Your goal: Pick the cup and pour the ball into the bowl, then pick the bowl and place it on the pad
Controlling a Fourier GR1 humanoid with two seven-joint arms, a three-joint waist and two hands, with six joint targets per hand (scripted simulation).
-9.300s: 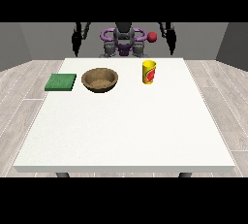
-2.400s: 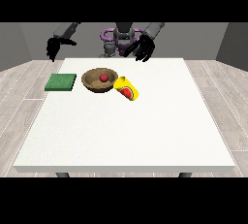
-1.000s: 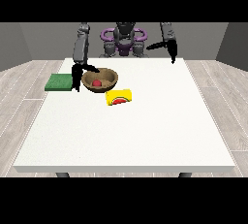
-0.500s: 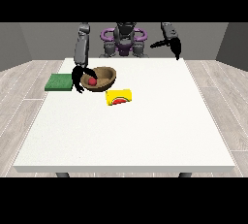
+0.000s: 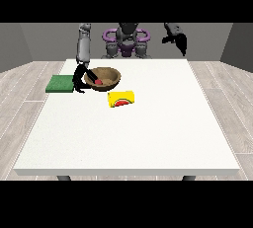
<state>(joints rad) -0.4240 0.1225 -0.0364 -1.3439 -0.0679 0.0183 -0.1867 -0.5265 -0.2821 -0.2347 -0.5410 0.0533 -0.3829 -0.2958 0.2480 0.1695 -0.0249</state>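
Table (image 5: 148, 138): white; the whole near half is free, and the right side is free too.
Pad (image 5: 60, 83): green, at the left edge of the table, just beside the hand at the view's left.
Bowl (image 5: 103, 79): brown, right of the pad; compared with half a second ago it has levelled out and is a little raised.
Cup (image 5: 122, 98): yellow, lying on its side in front of the bowl, unmoved.
Hand at the view's left (image 5: 80, 80): fingers clamped on the bowl's left rim.
Hand at the view's right (image 5: 179, 40): raised above the far right corner, touching nothing; fingers hang down, I cannot tell if apart.
Ball (image 5: 98, 81): red, inside the bowl.
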